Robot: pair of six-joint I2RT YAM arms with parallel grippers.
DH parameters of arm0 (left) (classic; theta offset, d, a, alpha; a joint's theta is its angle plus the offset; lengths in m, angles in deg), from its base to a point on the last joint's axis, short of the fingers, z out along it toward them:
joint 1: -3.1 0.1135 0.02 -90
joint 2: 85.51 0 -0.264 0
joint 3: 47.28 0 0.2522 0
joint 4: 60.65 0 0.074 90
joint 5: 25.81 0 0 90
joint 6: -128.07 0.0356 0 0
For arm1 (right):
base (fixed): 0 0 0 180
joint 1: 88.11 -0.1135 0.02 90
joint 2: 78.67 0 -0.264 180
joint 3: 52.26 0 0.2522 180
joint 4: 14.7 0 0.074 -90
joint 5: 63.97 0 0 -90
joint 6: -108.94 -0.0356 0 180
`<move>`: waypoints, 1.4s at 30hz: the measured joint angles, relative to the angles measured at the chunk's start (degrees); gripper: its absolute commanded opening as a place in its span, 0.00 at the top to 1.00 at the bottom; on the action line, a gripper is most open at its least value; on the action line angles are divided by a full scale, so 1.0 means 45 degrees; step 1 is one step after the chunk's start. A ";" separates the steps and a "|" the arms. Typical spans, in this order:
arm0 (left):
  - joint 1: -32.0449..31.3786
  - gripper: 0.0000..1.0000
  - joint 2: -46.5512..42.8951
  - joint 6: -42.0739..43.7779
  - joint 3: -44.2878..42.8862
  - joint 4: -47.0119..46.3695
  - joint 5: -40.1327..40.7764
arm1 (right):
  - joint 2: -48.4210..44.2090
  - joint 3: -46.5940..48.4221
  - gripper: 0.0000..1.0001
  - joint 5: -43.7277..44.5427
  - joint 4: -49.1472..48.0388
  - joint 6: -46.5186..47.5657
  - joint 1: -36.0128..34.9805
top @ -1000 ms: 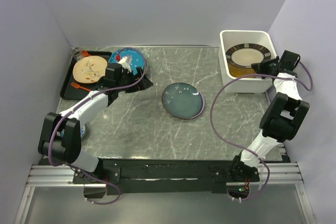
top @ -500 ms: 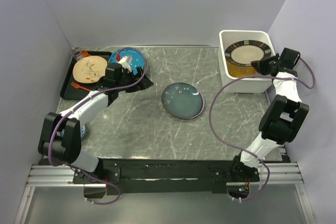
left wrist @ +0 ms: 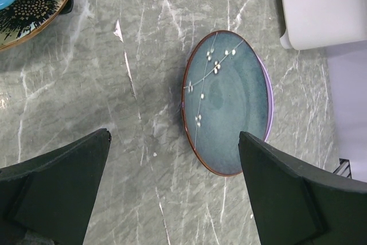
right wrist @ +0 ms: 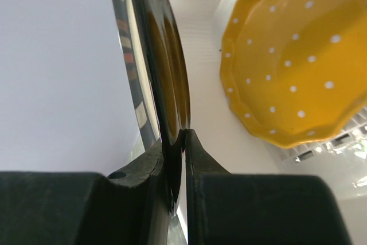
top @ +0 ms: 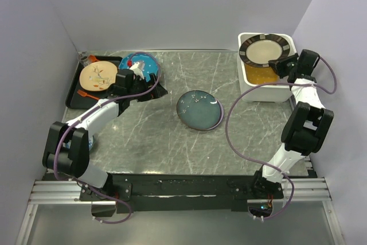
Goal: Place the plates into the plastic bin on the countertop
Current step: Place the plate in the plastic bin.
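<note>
Plates, near to far: the blue-grey plate (top: 199,110) lay flat mid-countertop (top: 149,136), apart from both arms. Left gripper (left wrist: 173,136) hung with jaws spread wide and nothing between them, beside the teal plate (top: 139,66) at far left. Right gripper (top: 282,66) was clamped on the rim of the striped-rim plate (top: 262,50), held above the plastic bin (top: 269,93) at far right. An orange dotted plate (right wrist: 292,61) lay inside.

Overhead from behind; left wrist downward, sharing blue-grey plate (top: 199,110); right wrist close-up
</note>
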 measured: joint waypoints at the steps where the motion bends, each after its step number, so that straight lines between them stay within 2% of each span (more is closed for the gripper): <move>1: 0.0000 0.01 0.0000 0.0000 0.0000 0.0000 0.0000 | 0.0010 -0.0121 1.00 -0.0049 -0.0204 -0.0005 -0.0039; 11: 0.0000 0.01 0.0005 0.0005 0.0000 0.0005 -0.0087 | -0.0243 -0.2463 1.00 -0.0194 -0.3293 -0.0899 -0.0019; 21: 0.0000 0.01 0.0117 0.0005 0.0000 0.0000 -0.0223 | -0.1292 -0.3997 1.00 0.1112 -0.4245 -0.1666 0.0029; 33: 0.0000 0.01 0.0170 0.0015 0.0000 0.0000 -0.0282 | -0.0845 -0.4318 1.00 0.1078 -0.6173 -0.2856 0.0107; 42: 0.0000 0.01 0.0170 0.0073 0.0005 0.0000 -0.0287 | -0.0437 -0.4022 1.00 0.1078 -0.6504 -0.3351 0.0112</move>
